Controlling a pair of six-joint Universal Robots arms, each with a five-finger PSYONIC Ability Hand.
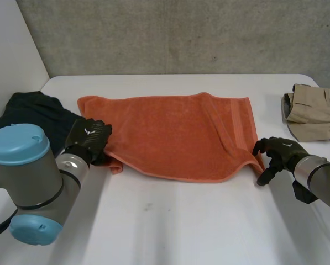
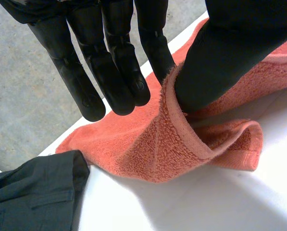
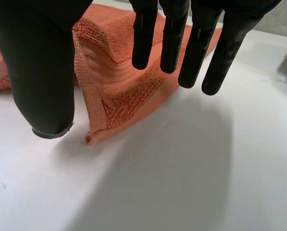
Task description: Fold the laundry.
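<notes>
A rust-orange terry towel [image 1: 176, 132] lies spread flat across the middle of the white desk [image 1: 170, 221], between a dark crumpled garment [image 1: 37, 113] and a folded beige garment [image 1: 317, 110]. The left hand [image 1: 90, 138] pinches the towel's near left corner between thumb and straight fingers. The right hand [image 1: 281, 150] pinches the raised near right corner likewise.

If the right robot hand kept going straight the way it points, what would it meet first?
Probably the orange towel, at its raised corner beside the right robot hand; depth is unclear.
</notes>
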